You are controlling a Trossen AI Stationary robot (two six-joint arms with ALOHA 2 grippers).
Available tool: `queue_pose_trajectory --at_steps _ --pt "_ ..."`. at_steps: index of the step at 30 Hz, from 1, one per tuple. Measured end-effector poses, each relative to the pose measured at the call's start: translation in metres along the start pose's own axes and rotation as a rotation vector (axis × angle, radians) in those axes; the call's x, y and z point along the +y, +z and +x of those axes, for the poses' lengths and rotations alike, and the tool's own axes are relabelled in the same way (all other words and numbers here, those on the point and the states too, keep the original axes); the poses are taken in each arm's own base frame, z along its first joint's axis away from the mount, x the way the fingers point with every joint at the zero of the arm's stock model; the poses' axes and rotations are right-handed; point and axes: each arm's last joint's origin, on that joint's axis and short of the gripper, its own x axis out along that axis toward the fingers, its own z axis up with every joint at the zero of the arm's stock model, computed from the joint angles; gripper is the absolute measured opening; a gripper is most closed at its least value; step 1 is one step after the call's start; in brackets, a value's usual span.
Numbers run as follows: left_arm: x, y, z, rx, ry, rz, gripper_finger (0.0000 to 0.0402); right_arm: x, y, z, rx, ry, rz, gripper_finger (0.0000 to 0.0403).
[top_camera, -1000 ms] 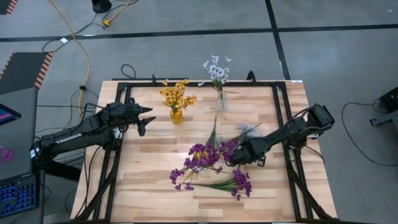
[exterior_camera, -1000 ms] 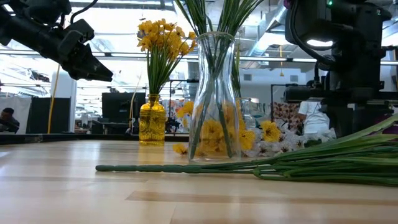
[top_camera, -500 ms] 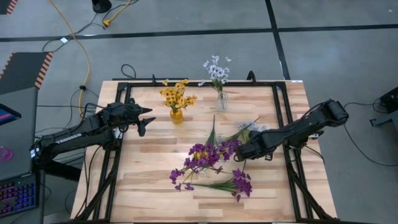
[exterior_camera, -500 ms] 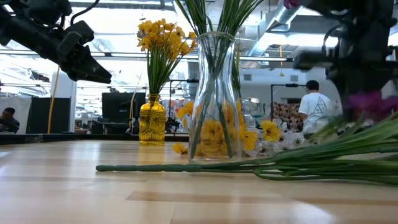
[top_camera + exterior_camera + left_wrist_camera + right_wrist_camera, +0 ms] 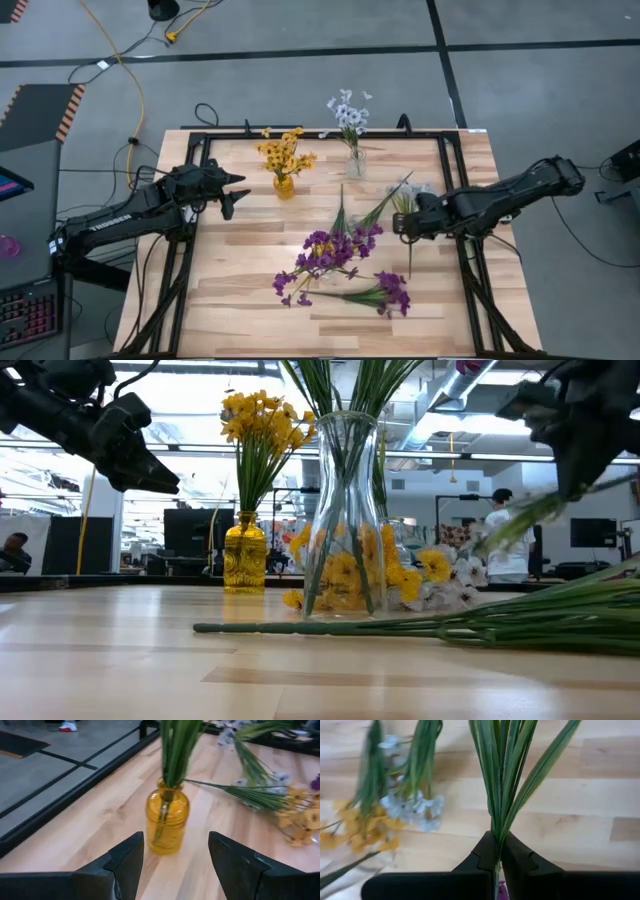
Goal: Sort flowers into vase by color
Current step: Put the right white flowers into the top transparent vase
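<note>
1. Wooden table (image 5: 250, 280) carries a yellow vase (image 5: 284, 185), a clear vase (image 5: 356, 163) and loose purple flowers (image 5: 335, 250) mid-table.
2. Right gripper (image 5: 404, 224) pinches a green-leaved sprig (image 5: 505, 775) right of centre; the thin stem could slip.
3. Left gripper (image 5: 232, 190) waits wide near the yellow vase.

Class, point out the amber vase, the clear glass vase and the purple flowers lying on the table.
amber vase (image 5: 167, 822), left wrist view, on its glass body.
clear glass vase (image 5: 347, 520), low view, on its body.
purple flowers (image 5: 330, 250), high view, on the blossoms.
</note>
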Motion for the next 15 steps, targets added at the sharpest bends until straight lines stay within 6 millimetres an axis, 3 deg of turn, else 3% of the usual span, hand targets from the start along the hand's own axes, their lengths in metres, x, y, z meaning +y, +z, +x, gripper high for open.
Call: queue_pose_trajectory --at_steps 5,15 --pt "-0.001 0.000 0.000 0.002 -0.030 -0.035 0.0210 -0.011 0.008 -0.018 0.041 0.067 -0.091 0.0045" --pt "-0.001 0.000 0.000 0.003 -0.030 -0.069 0.0210 -0.027 0.009 -0.040 0.335 0.200 -0.398 0.0045"
